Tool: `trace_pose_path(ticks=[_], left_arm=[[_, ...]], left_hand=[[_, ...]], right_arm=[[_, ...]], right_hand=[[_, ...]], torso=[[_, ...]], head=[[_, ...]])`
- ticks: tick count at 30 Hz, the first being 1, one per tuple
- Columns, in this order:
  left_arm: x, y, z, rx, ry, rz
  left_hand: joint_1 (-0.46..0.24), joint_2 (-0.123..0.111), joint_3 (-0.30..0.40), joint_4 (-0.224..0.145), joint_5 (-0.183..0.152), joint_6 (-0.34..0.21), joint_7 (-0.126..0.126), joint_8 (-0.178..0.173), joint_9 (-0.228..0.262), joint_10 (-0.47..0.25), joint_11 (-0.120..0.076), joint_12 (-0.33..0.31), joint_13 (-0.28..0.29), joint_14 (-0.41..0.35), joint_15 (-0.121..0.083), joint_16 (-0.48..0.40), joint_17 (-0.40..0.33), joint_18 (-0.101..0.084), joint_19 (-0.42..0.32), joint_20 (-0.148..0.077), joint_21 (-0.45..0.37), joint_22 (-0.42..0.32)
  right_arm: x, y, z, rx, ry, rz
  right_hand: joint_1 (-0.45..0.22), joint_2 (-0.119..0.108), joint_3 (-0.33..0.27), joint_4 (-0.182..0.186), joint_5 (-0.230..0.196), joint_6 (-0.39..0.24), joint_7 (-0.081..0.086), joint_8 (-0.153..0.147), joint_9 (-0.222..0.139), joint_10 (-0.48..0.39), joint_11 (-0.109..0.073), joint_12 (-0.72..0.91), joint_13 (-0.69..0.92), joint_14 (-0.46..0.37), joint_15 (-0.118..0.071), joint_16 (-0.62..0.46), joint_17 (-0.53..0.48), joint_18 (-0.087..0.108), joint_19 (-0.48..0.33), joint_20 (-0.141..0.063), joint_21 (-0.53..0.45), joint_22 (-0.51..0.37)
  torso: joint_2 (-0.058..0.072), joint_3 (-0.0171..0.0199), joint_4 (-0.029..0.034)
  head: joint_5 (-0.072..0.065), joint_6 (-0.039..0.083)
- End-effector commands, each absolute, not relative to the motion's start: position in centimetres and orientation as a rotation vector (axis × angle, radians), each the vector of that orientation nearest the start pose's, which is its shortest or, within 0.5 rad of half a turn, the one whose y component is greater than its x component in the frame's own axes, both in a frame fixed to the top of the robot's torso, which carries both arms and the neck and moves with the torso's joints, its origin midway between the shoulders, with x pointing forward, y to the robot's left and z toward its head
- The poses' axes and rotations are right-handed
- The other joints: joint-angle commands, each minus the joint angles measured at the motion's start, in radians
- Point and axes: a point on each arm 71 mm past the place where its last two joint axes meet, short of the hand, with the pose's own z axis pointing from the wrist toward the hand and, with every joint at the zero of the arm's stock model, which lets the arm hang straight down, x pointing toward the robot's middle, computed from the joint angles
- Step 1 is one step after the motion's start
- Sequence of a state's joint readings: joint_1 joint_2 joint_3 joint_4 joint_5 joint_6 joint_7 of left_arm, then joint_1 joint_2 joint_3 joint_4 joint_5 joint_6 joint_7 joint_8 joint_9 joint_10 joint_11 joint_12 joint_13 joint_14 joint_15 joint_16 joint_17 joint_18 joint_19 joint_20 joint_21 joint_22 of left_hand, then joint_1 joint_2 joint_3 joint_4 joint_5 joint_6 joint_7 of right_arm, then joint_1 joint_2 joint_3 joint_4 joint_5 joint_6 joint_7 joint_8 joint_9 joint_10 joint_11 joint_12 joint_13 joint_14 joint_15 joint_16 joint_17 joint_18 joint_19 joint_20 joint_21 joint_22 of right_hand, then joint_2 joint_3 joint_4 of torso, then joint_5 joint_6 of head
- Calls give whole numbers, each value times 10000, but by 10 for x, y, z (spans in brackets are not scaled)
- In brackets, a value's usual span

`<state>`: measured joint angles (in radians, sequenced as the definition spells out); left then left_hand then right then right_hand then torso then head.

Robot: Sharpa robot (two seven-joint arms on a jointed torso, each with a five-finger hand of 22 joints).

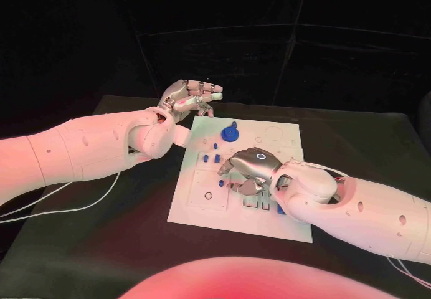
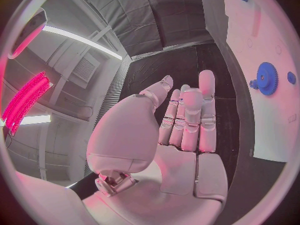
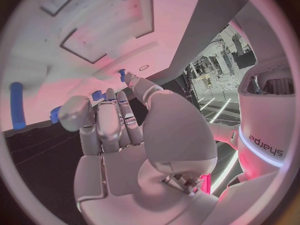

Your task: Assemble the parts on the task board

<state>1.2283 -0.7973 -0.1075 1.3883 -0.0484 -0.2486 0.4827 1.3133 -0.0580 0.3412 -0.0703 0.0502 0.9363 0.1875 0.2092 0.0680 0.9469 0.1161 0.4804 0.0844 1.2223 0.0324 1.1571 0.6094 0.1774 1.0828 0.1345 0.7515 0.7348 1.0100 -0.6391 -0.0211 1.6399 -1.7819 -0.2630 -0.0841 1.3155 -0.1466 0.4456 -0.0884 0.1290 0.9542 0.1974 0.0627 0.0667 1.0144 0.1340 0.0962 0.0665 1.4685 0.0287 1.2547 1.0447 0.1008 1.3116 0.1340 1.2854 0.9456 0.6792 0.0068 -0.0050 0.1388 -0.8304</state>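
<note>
While the left hand (image 1: 190, 94) hangs empty with fingers extended beside the task board (image 1: 280, 219), several parts (image 1: 213, 159) stand seated, the blue gear (image 1: 231, 132) is mounted too, and whether the right hand (image 1: 247, 167) holds anything I cannot tell.

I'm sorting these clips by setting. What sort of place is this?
Probably a robotics lab or test cell: a white task board with blue parts on a black table, dark curtains behind, and industrial strip lighting in the left wrist view.

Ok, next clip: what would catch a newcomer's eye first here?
Probably the white board in the middle of the black table, with the right hand low over its centre among small blue parts. Next, the blue gear standing near the board's far end. The left hand is off the board's far left corner, fingers apart, holding nothing.
</note>
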Motion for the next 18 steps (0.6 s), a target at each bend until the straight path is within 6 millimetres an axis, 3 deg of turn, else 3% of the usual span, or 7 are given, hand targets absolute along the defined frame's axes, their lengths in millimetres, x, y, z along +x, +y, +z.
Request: trace_pose_path(ticks=[1,8,12,18], left_arm=[[509,224,-188,-9943,13924,-15463],[509,225,-188,-9944,13926,-15470],[509,224,-188,-9936,13938,-15501],[509,223,-188,-9935,13946,-15509]], left_hand=[[-10,6,35,4,33,-60,26,23,-15,-64,18,66,8,-69,29,-32,-7,57,-37,27,-45,-9],[-10,9,37,3,33,-65,26,23,-14,-71,18,70,8,-67,30,-27,-2,57,-36,28,-48,-11],[-10,9,37,3,33,-65,26,23,-14,-71,18,70,8,-67,30,-27,-2,57,-36,28,-48,-11],[-10,9,37,3,33,-65,26,23,-14,-71,18,70,8,-67,30,-27,-2,57,-36,28,-48,-11]], right_arm=[[399,-72,-230,-4892,16041,9197],[421,-119,-210,-4165,16740,7616],[432,-139,-203,-4007,16902,6753],[440,-155,-202,-4047,17101,6030]], right_hand=[[-4,106,-72,11,51,70,-50,59,22,63,-83,110,16,53,19,-63,-47,143,-19,-23,-40,11],[-154,54,-440,133,20,119,-156,39,17,77,-157,304,-6,34,-40,-111,-148,140,23,-80,-55,4],[-213,-46,-864,219,19,24,-221,20,7,-108,-198,358,-12,44,-74,-104,-165,148,-1,-107,-118,-85],[-12,-35,-1313,220,-42,-48,-347,28,12,-269,-275,476,-6,39,-132,-140,-243,152,4,-140,-172,-150]], torso=[[-9,-8,-18],[-5,-20,-32],[-7,-19,-32],[3,-10,-9]], head=[[-84,60],[-374,224],[-446,269],[-507,312]])
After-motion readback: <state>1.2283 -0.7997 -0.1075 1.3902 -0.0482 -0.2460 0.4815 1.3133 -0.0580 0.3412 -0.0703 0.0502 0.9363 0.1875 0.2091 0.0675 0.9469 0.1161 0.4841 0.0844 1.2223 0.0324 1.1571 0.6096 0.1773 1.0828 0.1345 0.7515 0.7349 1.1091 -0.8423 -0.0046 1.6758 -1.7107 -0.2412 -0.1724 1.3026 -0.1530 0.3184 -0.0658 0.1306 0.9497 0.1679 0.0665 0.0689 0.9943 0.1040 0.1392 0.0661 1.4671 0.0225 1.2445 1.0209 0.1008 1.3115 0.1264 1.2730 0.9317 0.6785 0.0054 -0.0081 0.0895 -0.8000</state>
